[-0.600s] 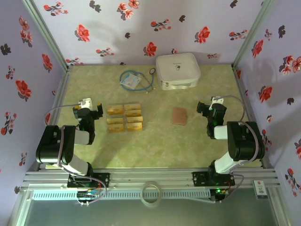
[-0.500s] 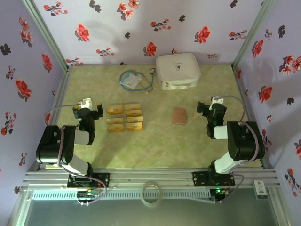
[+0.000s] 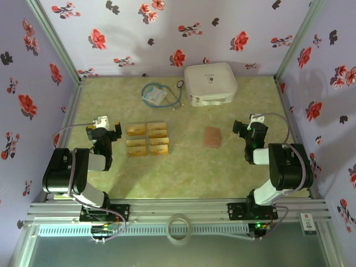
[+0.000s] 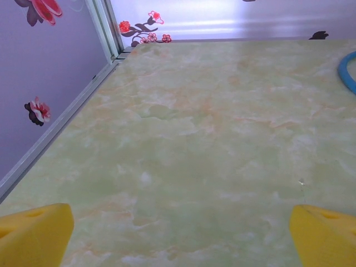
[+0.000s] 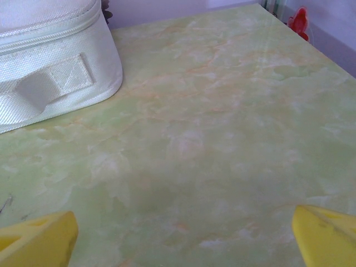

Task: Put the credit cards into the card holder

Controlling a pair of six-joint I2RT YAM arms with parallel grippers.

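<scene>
sitting in two columns, the cards (image 3: pixel 147 139) lie left of the holder (image 3: pixel 212 137). left gripper (image 3: pixel 104 130) and right gripper (image 3: pixel 248 128) both gape wide, holding nothing.

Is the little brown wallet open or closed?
Closed: the card holder lies folded flat, with only its reddish-brown outside showing.

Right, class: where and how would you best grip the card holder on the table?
Probably from straight above, pinching across two opposite edges of the card holder: it lies flat on the table, with bare space all round. The right hand is nearer.
</scene>
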